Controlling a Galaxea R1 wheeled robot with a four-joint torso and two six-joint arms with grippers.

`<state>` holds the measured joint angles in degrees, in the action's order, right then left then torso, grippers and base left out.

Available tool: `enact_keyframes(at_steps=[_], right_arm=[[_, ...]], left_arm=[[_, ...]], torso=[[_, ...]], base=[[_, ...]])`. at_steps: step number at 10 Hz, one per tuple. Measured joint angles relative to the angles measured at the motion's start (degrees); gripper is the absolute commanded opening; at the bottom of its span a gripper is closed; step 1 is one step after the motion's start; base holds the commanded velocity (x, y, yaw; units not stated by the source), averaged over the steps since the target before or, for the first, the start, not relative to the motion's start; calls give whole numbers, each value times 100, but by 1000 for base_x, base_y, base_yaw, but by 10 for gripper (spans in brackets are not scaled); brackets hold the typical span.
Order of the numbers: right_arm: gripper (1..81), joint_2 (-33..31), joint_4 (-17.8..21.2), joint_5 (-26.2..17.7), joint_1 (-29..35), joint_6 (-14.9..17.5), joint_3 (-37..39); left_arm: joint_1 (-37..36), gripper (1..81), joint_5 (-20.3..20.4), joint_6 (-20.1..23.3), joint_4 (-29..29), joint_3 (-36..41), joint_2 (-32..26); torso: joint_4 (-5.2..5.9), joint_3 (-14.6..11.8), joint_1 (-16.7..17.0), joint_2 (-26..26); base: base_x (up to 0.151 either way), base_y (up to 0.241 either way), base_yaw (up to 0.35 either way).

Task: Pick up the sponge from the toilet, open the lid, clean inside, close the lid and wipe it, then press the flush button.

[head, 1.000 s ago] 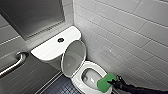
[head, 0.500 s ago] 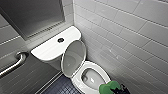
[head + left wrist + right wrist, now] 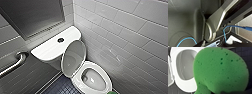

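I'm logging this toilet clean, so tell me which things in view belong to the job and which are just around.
Job: bright green porous sponge; white glossy ceramic toilet; raised white oval lid; small dark round flush button.
Just around: curved metal grab bar; grey tiled wall; dark tiled floor.

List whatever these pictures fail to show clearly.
Head view: the sponge and the toilet seat front are cut off by the bottom edge.
Head view: the flush button is too small and blurred for detail.
Right wrist view: the sponge covers part of the toilet bowl.
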<state>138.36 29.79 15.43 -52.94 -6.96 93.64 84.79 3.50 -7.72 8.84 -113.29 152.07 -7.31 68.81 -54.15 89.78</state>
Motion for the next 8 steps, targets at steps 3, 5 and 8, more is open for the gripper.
enact_keyframes(at_steps=[3, 5, 8], right_arm=[[10, -600, -33, -63, -24, 13, -646], [10, -1069, -59, -119, 226, 29, -994], [10, -1069, -94, -540, 830, 33, -1189]], left_arm=[[0, 811, 2, 0, 0, 0, 0], [0, 811, 5, -2, 0, 2, 2], [-2, 811, 5, -2, 2, 0, 37]], torso=[[0, 0, 0, 0], [0, 0, 0, 0], [0, 0, 0, 0]], base=[[0, 0, 0], [0, 0, 0], [0, 0, 0]])
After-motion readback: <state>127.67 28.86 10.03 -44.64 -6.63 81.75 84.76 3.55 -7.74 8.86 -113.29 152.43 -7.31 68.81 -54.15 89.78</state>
